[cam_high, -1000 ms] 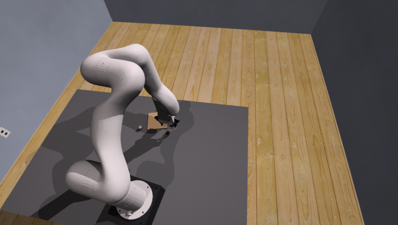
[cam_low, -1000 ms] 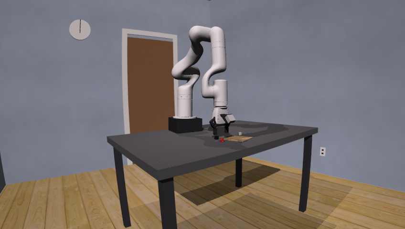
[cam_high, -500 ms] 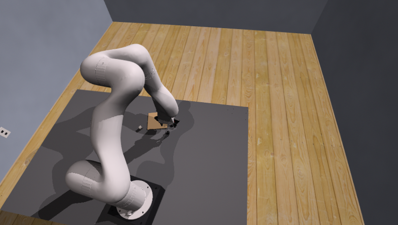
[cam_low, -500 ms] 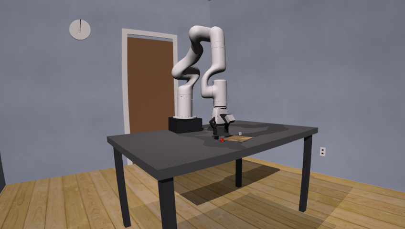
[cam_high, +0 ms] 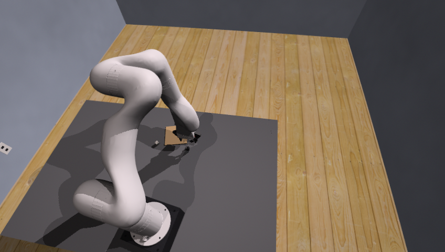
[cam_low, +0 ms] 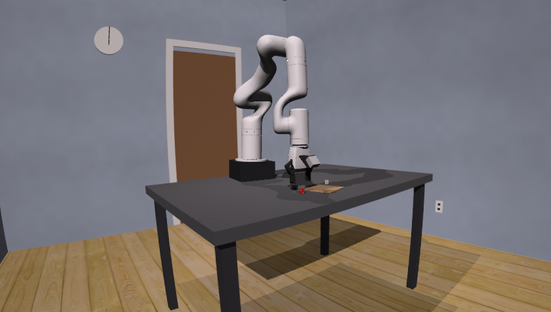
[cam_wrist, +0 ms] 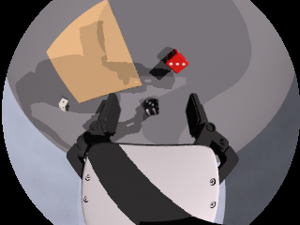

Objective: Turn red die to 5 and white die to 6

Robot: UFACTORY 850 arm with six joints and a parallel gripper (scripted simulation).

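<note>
and here's the hand (cam_high: 187, 137) (cam_low: 300, 184) (cam_wrist: 153, 100), spread wide, nothing in it, the black die (cam_high: 187, 148) (cam_low: 294, 187) (cam_wrist: 151, 107) showing between its fingers in the wrist view; beyond, toward one o'clock, the red die (cam_low: 301, 190) (cam_wrist: 176, 62) sits off the mat (cam_high: 170, 137) (cam_low: 326, 188) (cam_wrist: 96, 56), likely the next reach.

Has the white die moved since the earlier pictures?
No, the white die sits at the same spot beside the mat.
</note>
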